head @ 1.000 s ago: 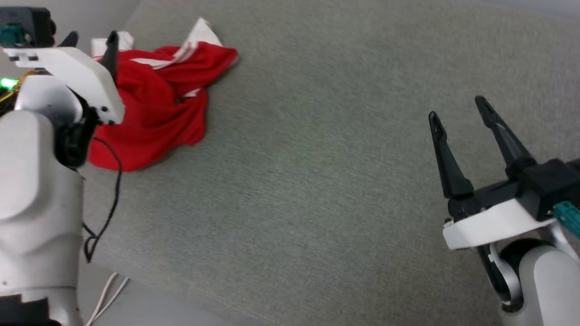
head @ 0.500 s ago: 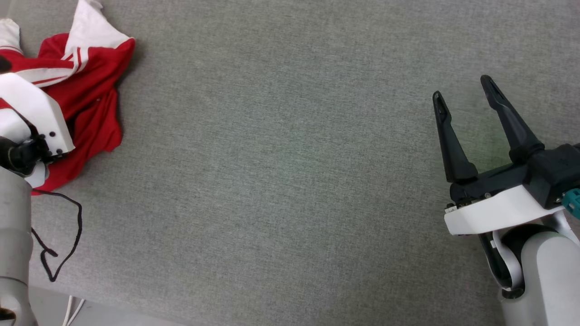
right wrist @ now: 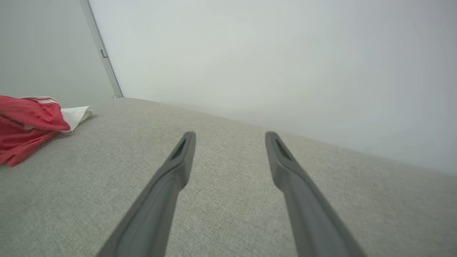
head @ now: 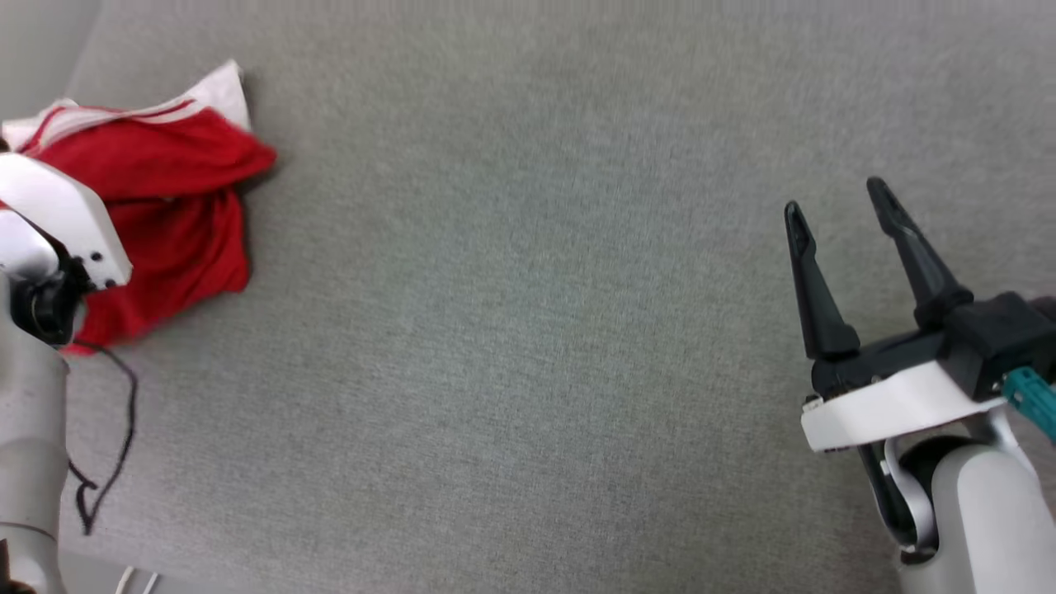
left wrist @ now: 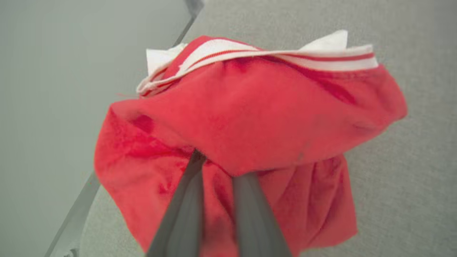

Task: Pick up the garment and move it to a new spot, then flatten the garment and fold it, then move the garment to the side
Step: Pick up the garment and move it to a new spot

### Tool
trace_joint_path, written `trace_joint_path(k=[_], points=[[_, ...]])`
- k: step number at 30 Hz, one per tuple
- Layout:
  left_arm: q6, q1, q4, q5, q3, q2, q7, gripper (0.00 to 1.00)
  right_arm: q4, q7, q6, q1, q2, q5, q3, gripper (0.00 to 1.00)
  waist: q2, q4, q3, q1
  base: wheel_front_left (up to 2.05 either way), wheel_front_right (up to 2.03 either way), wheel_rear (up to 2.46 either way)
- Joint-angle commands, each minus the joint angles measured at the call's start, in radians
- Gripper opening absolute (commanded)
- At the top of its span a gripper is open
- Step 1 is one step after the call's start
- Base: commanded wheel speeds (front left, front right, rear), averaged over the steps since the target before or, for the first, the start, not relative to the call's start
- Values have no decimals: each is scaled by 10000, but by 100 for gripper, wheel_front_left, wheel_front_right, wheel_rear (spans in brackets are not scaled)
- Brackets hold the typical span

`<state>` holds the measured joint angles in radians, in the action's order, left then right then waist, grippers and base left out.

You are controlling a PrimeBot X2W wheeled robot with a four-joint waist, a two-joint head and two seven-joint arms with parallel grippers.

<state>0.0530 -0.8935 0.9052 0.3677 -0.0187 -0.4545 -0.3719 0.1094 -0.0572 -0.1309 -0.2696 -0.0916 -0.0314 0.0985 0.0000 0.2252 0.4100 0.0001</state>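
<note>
The garment [head: 165, 181], a bright red shirt with white red-striped trim, lies crumpled at the far left of the grey table. In the left wrist view my left gripper [left wrist: 217, 167] has its two fingers close together, their tips buried in a raised fold of the garment [left wrist: 267, 114]. In the head view its white wrist housing [head: 58, 214] covers part of the cloth. My right gripper [head: 835, 198] hovers open over bare table at the right, far from the shirt. The right wrist view shows the right gripper [right wrist: 230, 135] holding nothing, with the garment [right wrist: 25, 121] at its far left.
A grey fabric-covered table [head: 528, 330] spreads across the middle. A black cable [head: 124, 412] hangs from my left arm near the table's left front edge. A pale wall [right wrist: 285, 53] rises behind the table's far edge.
The head camera has shifted. My left gripper has gone from open to shut on the garment, and the red cloth now bunches higher with its white trim on top. The right gripper has stayed open.
</note>
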Motion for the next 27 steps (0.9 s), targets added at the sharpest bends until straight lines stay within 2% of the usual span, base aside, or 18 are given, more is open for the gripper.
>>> trace_joint_path(k=[1,6,12,20,25,27], points=[[-58,-62,-203,-161,-64,-47,599,0,-74,-66,3,247,130,-53,-72,100,0,-85,-731,-1,0,0,0],[-145,-88,-810,-263,12,-3,2371,0,-256,-212,3,723,309,-45,-311,100,0,-398,-1725,-1,0,0,0],[-95,208,-1731,-324,-184,361,3736,0,-396,-271,3,1350,417,-146,-702,100,0,-981,-2746,-1,0,0,0],[-170,1336,-3233,-196,-570,1310,4330,0,-599,-184,3,2016,420,-594,-788,100,0,-2470,-3761,-1,0,0,0],[-70,2232,-4683,-96,-1110,2156,4446,0,-452,-27,3,2378,420,-688,-978,100,0,-3419,-4018,-1,0,0,0],[-45,2414,-4982,-17,-1226,2355,4429,0,-431,33,3,2415,418,-678,-988,100,0,-3602,-4021,-1,0,0,0]])
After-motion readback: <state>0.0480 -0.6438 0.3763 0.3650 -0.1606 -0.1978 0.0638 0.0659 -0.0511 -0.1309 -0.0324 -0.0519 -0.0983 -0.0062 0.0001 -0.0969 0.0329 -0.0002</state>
